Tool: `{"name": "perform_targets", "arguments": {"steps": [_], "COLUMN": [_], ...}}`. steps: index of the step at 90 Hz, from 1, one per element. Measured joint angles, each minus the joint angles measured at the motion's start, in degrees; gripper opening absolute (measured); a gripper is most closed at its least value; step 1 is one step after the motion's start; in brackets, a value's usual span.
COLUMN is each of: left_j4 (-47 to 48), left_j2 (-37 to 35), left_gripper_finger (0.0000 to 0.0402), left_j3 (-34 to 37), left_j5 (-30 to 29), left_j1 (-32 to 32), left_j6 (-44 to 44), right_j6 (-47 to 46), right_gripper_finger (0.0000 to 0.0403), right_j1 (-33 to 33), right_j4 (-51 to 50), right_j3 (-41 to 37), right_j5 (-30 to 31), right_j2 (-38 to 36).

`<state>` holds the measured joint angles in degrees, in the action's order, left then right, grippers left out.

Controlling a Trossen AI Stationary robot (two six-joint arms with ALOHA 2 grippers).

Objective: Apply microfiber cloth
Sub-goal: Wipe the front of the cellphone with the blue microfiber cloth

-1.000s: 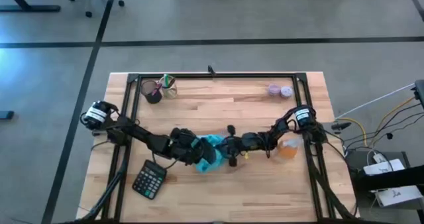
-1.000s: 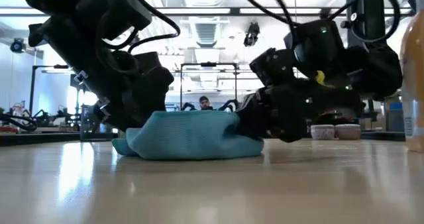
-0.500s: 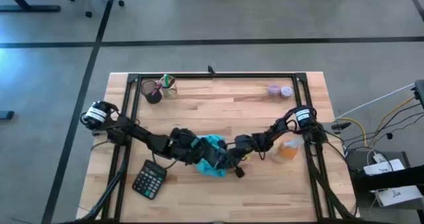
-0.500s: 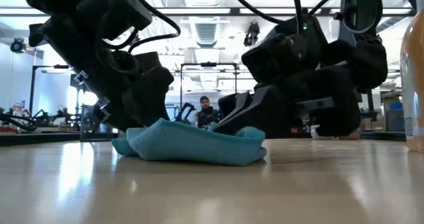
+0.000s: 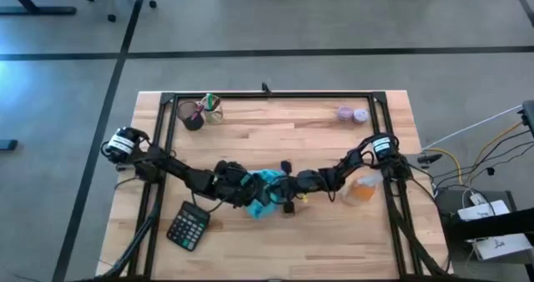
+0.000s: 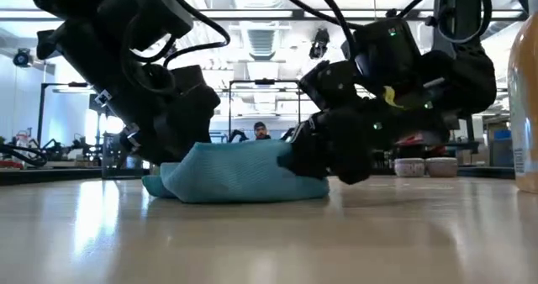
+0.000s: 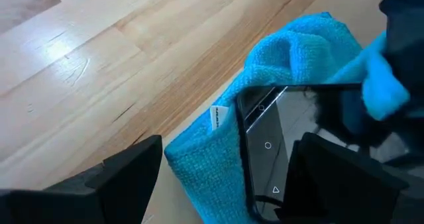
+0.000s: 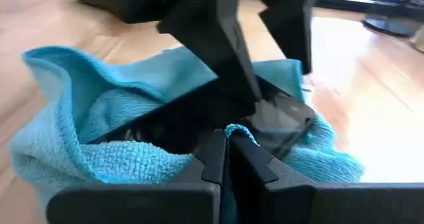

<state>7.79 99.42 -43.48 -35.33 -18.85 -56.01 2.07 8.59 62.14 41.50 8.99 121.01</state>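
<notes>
Even bright overhead lighting, ceiling lights (image 6: pixel 252 15) glaring behind your silhouetted arms, sheen across the bench (image 6: pixel 252 242), soft shadows, right wrist foreground blurred

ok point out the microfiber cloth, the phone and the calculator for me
microfiber cloth (image 6: pixel 235 173): low view, middle of its folded front face.
phone (image 7: pixel 281 148): left wrist view, centre of its dark screen.
calculator (image 5: pixel 188 227): high view, middle of its keypad.

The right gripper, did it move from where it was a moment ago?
Yes. In the high view, the right gripper has moved up the picture, away from the table's near edge, still pinching the microfiber cloth.
</notes>
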Motion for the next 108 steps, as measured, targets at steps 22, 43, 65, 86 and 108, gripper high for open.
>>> {"name": "perform_targets", "arguments": {"steps": [22,43,65,86,108], "left_j4": [0.0,-0.1,-0.1,-0.1,-0.1], "left_j2": [-0.2,-0.3,-0.4,-0.9,-0.9], "left_gripper_finger": [0.0349,0.0349,0.0349,0.0349,0.0349], "left_j3": [0.0,0.0,0.0,0.0,0.0], "left_j5": [0.2,0.3,0.3,0.3,0.2], "left_j1": [0.0,0.0,0.0,0.0,0.0], "left_j6": [0.5,0.9,0.9,0.9,1.2], "right_j6": [1.8,2.9,2.5,1.1,0.5], "right_gripper_finger": [0.0000,0.0000,0.0000,0.0000,0.0000], "right_j1": [0.0,0.2,0.6,0.2,0.3], "right_j4": [-0.6,-2.5,-2.0,6.2,8.6], "right_j3": [0.0,0.0,-0.5,-6.4,-8.4], "right_j5": [-12.9,-29.4,-23.1,-5.1,-5.0], "right_j2": [-0.1,-0.1,-0.1,-0.1,0.2]}}
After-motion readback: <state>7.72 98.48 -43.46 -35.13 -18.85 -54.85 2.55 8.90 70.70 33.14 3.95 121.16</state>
